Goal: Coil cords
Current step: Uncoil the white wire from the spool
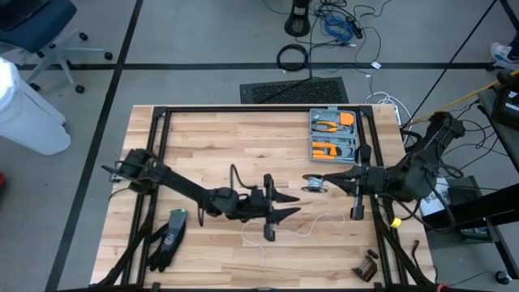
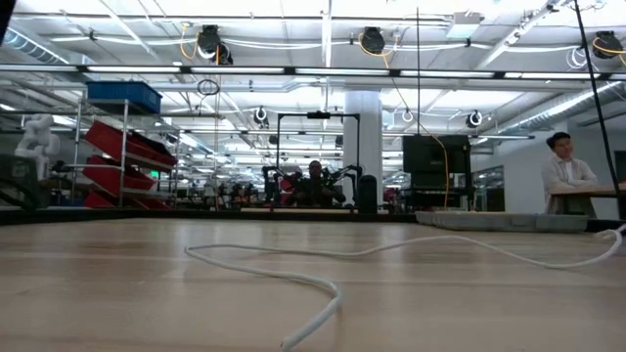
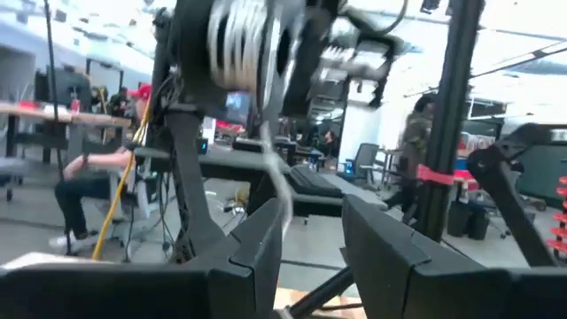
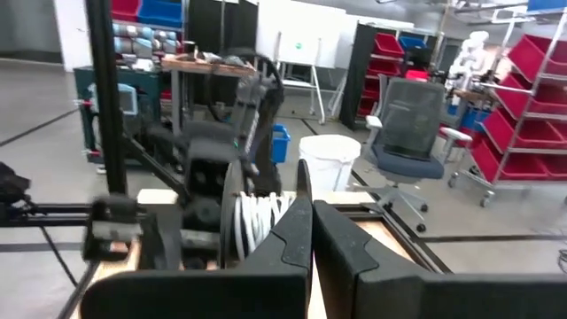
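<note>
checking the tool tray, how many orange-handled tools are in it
2 that I can make out in the grey tray at the table's far edge: one orange-handled tool in the farther half, another in the nearer half. More may be hidden.

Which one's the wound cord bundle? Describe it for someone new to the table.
On the wooden table, find the grey tool case with orange tools at the far edge. Just in front of it, by the right gripper's tip, sits the small round bundle: wound, unlike the loose white strand.
</note>
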Available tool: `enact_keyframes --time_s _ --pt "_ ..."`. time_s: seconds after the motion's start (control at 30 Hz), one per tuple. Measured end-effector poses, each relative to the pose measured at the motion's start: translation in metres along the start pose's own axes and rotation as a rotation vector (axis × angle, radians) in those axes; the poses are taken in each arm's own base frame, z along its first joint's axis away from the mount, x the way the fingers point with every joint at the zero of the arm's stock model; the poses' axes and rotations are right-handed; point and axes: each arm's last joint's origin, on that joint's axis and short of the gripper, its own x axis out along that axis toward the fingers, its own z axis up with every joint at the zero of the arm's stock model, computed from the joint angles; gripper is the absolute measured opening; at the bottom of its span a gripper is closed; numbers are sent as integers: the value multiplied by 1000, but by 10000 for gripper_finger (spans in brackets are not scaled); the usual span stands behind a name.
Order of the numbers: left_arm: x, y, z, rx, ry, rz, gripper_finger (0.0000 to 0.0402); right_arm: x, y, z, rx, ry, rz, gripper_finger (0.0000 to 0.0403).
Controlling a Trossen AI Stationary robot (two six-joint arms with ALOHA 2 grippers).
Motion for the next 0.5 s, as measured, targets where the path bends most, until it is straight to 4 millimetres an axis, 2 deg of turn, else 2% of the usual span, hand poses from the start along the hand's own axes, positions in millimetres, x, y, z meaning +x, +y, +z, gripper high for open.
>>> enact_keyframes --time_s 0.17,0.3,0.5 --pt "15 0 -20 -28 21 1 126 2 3 -1 -13 2 13 0" --pt "26 -7 -29 51 47 -67 131 3 4 -2 -20 4 14 0" --pt "36 -10 -28 61 45 -59 174 3 4 -2 -20 4 14 0"
